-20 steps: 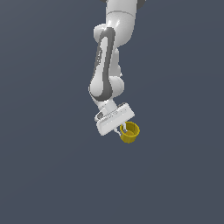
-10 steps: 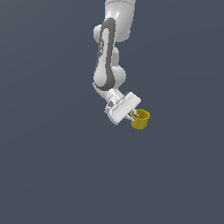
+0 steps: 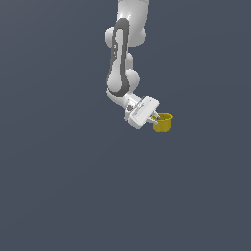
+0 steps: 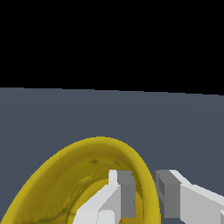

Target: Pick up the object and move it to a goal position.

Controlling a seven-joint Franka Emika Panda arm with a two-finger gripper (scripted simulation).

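Note:
The object, a small yellow cup, hangs in the air at the end of the white arm, well above the grey floor. My gripper is shut on its wall, tilted toward the exterior view's right. The wrist view shows the cup in the lower part of the frame, its ochre inside facing the camera. One finger sits inside the rim and the other finger outside, with the yellow wall pinched between them around the gripper's midpoint.
A plain dark grey floor spreads in all directions. The white and grey arm comes down from the upper edge of the exterior view.
The gripper has carried the cup up and toward the exterior view's right. The wrist has tilted further, and the grip on the cup has held.

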